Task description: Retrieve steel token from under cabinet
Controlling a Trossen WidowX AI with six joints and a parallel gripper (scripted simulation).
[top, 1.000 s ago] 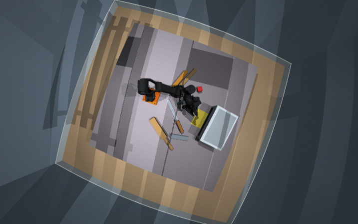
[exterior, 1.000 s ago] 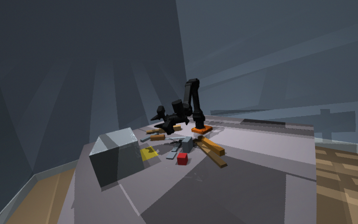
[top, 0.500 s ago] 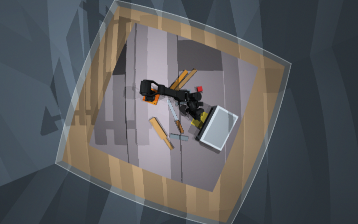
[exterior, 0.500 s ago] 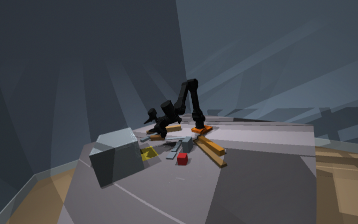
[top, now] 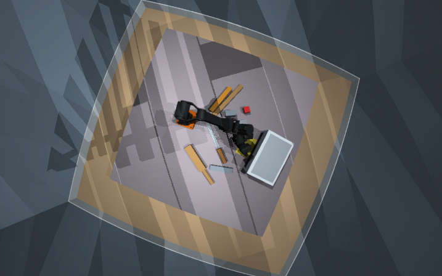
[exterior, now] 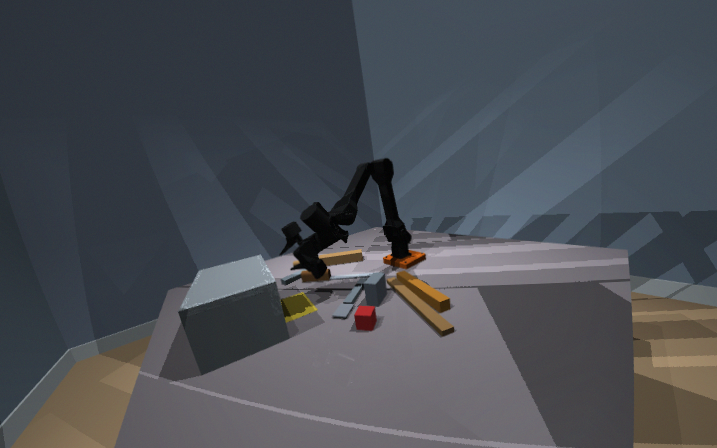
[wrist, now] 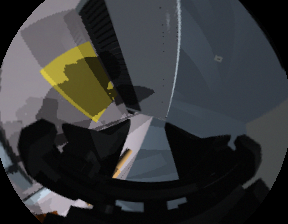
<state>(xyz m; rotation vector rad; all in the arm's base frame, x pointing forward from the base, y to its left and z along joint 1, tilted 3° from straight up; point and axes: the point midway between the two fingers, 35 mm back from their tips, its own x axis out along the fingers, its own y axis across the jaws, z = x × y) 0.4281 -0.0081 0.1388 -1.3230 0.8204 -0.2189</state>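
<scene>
The grey cabinet (top: 271, 158) (exterior: 232, 328) (wrist: 145, 50) stands on the table, with dark vent slots (wrist: 101, 30) low on its front. The token cannot be made out in any view. The yellow marked area (top: 251, 142) (exterior: 299, 307) (wrist: 70, 60) lies in front of the cabinet, partly hidden by the arm in the top view and shadowed in the wrist view. My gripper (wrist: 148, 123) is open and empty, above the table near the marked area and the cabinet front. A long tool with a thin metal blade and brown handle (top: 221, 155) lies on the table.
A wooden paddle (top: 195, 156) and a grey flat bar (top: 221, 168) lie near the handled tool. A grey block (top: 230, 113) (exterior: 374, 289), flat grey strips (exterior: 344, 309), a red cube (top: 246, 109) (exterior: 365, 317), an orange bar (top: 221, 98) and a brown bar (top: 233, 95) lie on the table.
</scene>
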